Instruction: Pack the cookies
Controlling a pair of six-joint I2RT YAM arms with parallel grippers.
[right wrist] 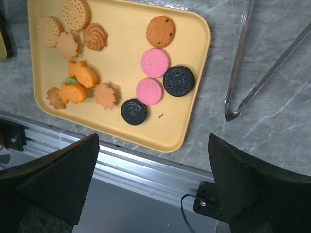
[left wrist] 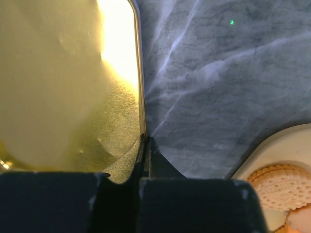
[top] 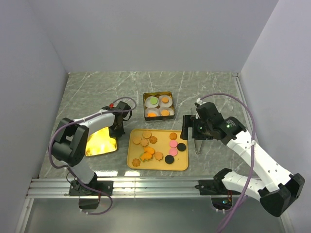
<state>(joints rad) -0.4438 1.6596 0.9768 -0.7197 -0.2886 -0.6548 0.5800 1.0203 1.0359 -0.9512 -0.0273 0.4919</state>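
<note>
Three pale walls (top: 155, 34) round grey marble table (top: 97, 92); left pincer (left wrist: 146, 140) nips gold lid (left wrist: 58, 87) (right pincer (right wrist: 153, 145) spread wide).

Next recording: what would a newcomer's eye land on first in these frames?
First comes the yellow tray at the table's near edge, strewn with brown, orange, pink and black cookies. Left of it glares a shiny gold lid, held at its rim by the left gripper, jaws shut. A small tin holding more cookies sits behind the tray. Metal tongs lie to its right, by the open right gripper.
</note>
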